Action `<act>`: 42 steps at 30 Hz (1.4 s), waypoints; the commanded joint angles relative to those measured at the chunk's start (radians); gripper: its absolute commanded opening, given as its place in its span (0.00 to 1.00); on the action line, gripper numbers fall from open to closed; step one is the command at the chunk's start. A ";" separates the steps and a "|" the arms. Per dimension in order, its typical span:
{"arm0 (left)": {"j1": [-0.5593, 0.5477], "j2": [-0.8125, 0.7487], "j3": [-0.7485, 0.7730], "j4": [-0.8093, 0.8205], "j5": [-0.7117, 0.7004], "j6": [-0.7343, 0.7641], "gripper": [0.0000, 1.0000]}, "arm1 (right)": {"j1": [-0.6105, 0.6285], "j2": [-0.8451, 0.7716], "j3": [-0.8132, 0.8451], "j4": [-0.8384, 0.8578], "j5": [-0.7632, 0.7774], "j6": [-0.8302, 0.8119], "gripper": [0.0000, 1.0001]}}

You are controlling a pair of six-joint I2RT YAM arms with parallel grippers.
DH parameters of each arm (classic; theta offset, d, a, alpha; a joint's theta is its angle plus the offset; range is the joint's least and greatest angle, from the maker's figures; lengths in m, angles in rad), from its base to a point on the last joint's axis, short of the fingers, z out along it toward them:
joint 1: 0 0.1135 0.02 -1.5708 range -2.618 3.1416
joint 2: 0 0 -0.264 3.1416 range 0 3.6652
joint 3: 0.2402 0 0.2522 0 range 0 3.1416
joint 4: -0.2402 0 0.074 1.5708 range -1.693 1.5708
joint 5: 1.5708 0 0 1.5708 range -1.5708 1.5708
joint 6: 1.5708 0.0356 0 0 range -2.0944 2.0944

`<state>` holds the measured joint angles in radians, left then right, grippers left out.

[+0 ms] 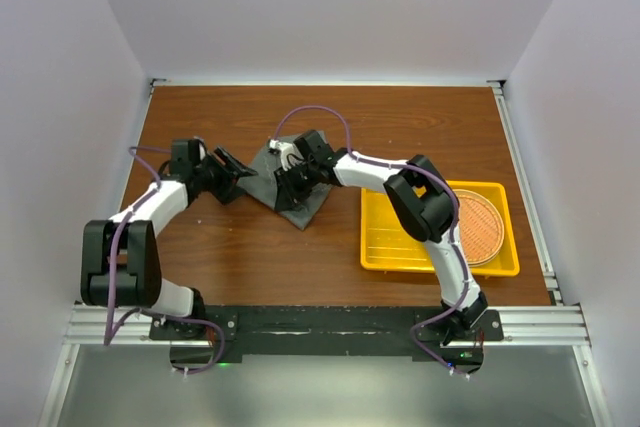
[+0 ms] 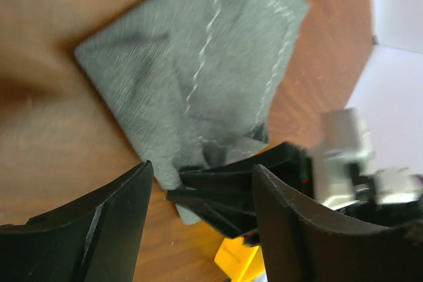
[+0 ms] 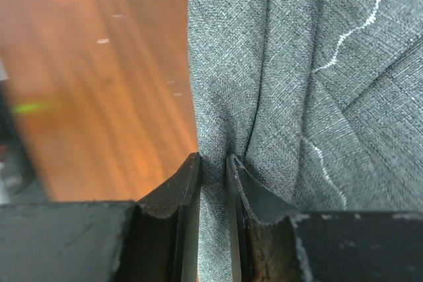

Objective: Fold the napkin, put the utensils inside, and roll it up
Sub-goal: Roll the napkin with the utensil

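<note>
The dark grey napkin (image 1: 282,194) lies folded and rumpled on the wooden table, its pale stitched line showing in the left wrist view (image 2: 198,64). My right gripper (image 1: 292,185) is down on it and shut on a raised fold of the cloth (image 3: 213,163). The napkin (image 3: 297,64) fills the right half of that view. Just left of the napkin, my left gripper (image 1: 244,173) stands open and touches nothing. In its own view the jaws (image 2: 201,176) stand wide apart with the right gripper's black fingers (image 2: 225,193) between them in the background. The utensils are out of view.
A yellow tray (image 1: 385,247) sits at the right of the table, its corner also in the left wrist view (image 2: 241,259). A round woven orange-brown mat (image 1: 478,227) lies in it. White walls close in the table on three sides.
</note>
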<state>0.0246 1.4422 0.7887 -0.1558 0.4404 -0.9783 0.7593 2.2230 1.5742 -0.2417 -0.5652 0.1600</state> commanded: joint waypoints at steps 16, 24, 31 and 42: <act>-0.123 0.043 0.037 -0.356 -0.227 -0.260 0.72 | -0.012 0.176 -0.019 -0.119 -0.228 0.092 0.06; -0.130 0.052 -0.049 -0.268 -0.181 -0.332 0.69 | -0.014 0.185 0.004 -0.123 -0.234 0.098 0.06; -0.140 0.098 -0.111 -0.125 -0.181 -0.385 0.59 | -0.014 0.187 0.012 -0.119 -0.243 0.110 0.06; -0.141 0.144 -0.120 -0.143 -0.215 -0.346 0.00 | -0.012 0.147 0.065 -0.237 -0.167 0.049 0.09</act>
<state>-0.1108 1.5627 0.6758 -0.2466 0.3191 -1.3548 0.7303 2.3310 1.6318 -0.2825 -0.9016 0.2897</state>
